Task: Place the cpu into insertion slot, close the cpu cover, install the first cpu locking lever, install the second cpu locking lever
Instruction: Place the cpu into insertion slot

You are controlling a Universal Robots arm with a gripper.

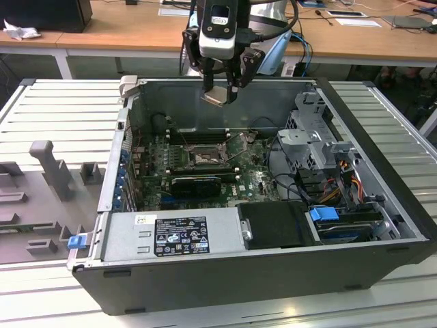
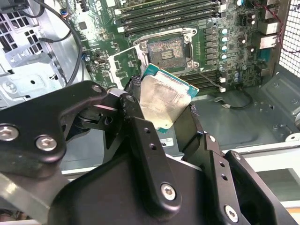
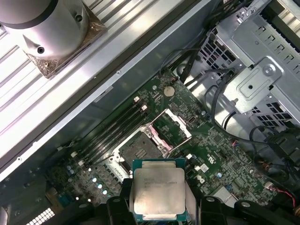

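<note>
The pincer (image 1: pixel 220 91) is pinching the cpu (image 1: pixel 215 97) by two of its sides; the chip is up in the air near the far wall of the open computer case (image 1: pixel 225 273), which lies on the slatted surface (image 1: pixel 54 109). It is high above the green board and well apart from the insertion slot (image 1: pixel 203 158). It touches nothing but the pincer.

In the first wrist view the slot (image 3: pixel 139 149) looks bare and dark inside. The cpu cover (image 3: pixel 178 124) is swung open on one side of it, so the way in is free. The long memory slots (image 3: pixel 112 133) lie just beside the slot on the other side.

In the second wrist view the cpu (image 2: pixel 161 101) sits tilted between the black fingers (image 2: pixel 140 136), with one corner poking out past them.

Here is what I think could go wrong. The hold is only on the thin edges, so the chip could slip or twist if the arm bumps something. If it goes down tilted or turned the wrong way, it may not sit flat in the slot, and the tiny parts inside could get bent. The open cover stands close by, so the chip or a finger could knock it. A drop from this high could hurt the chip or the board.
</note>
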